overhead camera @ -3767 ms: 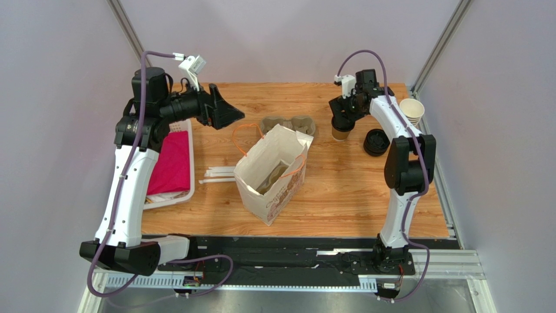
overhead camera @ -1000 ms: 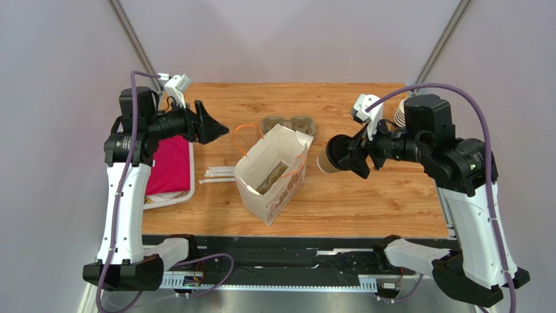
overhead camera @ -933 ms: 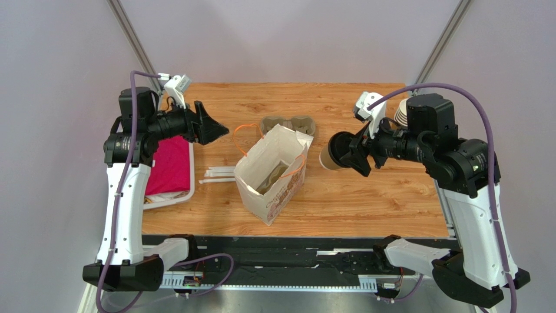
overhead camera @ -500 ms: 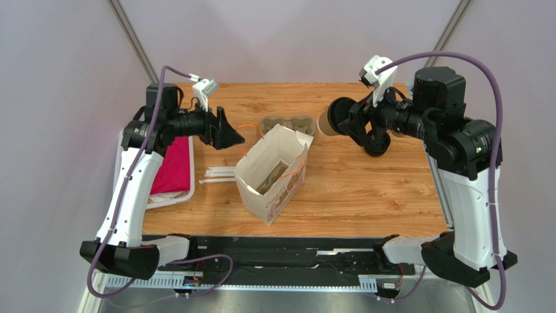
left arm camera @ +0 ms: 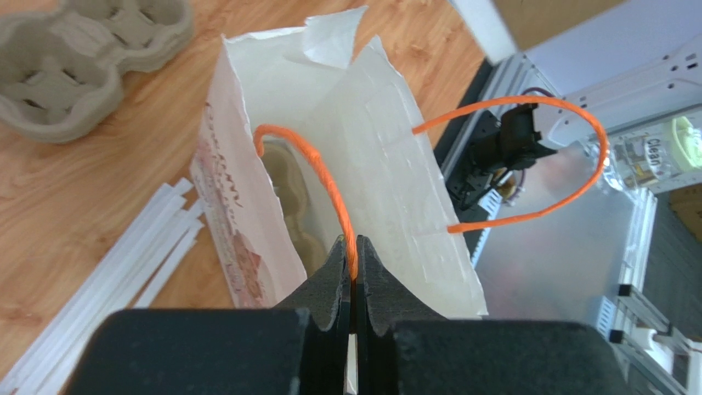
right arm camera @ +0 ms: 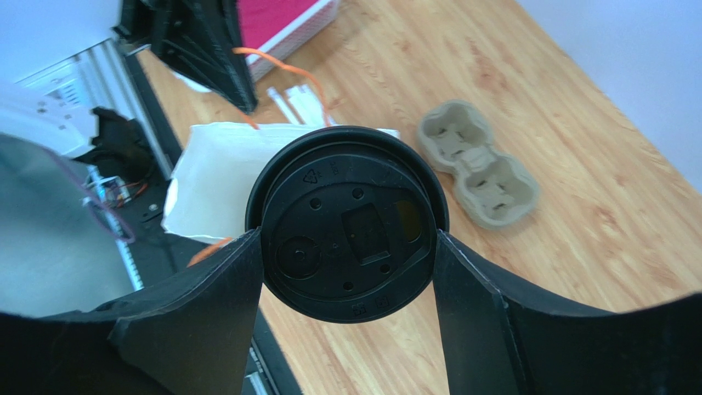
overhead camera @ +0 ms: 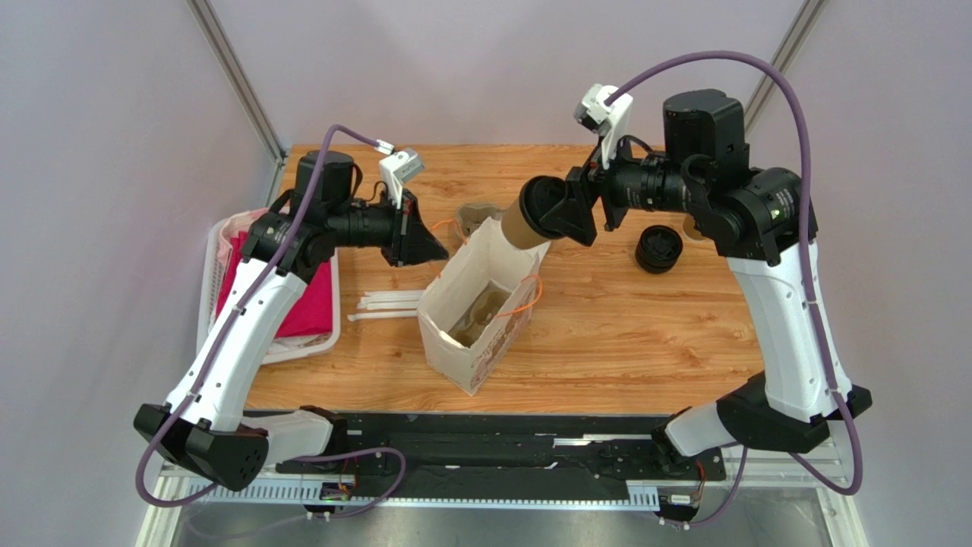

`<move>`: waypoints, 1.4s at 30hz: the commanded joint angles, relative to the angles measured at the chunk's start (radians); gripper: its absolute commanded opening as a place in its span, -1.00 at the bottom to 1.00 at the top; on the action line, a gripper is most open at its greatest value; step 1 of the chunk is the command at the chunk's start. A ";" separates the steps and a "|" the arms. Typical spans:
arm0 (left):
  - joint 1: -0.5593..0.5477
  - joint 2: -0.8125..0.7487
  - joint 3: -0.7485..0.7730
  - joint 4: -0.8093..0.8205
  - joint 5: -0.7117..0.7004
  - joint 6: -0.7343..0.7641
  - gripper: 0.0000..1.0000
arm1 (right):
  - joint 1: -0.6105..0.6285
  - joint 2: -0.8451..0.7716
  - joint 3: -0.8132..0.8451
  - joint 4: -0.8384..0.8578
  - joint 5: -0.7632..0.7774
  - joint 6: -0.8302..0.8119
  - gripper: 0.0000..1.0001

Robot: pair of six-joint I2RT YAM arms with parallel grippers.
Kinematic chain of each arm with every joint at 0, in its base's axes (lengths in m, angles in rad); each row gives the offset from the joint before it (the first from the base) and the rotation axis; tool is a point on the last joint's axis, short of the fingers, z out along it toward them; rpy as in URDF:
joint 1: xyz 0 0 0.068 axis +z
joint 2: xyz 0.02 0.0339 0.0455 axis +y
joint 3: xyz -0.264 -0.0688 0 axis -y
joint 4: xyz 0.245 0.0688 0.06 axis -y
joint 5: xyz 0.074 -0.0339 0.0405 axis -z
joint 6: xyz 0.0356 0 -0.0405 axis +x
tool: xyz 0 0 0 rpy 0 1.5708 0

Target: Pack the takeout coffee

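The takeout coffee point(overhead camera: 523, 225), a tan cup with a round black lid point(right arm camera: 349, 234), hangs tilted over the far rim of the white paper bag point(overhead camera: 479, 325), held in my right gripper point(overhead camera: 561, 212), whose fingers point(right arm camera: 198, 304) press on both sides of the lid. My left gripper point(overhead camera: 439, 247) is shut on the bag's orange handle point(left arm camera: 329, 185), the cord pinched between its fingertips point(left arm camera: 338, 255). The bag point(left arm camera: 395, 197) stands open on the wooden table point(overhead camera: 639, 331), a cardboard insert showing inside. Its other orange handle point(left arm camera: 568, 193) arches free.
A grey pulp cup carrier point(overhead camera: 470, 214) lies behind the bag, also in the wrist views point(right arm camera: 482, 177) point(left arm camera: 74, 58). White straws point(overhead camera: 382, 305) lie left of the bag. A white basket point(overhead camera: 223, 245) with pink cloth is at left. A stack of black lids point(overhead camera: 658, 247) sits at right.
My right arm carried the coffee left and up until it hangs over the bag's rim. My left gripper moved right to the bag and closed on the orange handle.
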 commanded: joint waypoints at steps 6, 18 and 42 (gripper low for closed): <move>-0.081 -0.048 -0.052 0.235 0.094 -0.289 -1.00 | 0.138 -0.097 -0.192 0.030 -0.005 -0.010 -0.52; -0.161 -0.123 -0.207 0.358 0.120 -0.437 -1.00 | 0.210 -0.153 -0.455 0.202 0.058 -0.053 -0.55; -0.160 -0.359 -0.348 0.232 -0.162 -0.305 0.73 | 0.343 -0.168 -0.683 0.316 0.227 -0.083 -0.59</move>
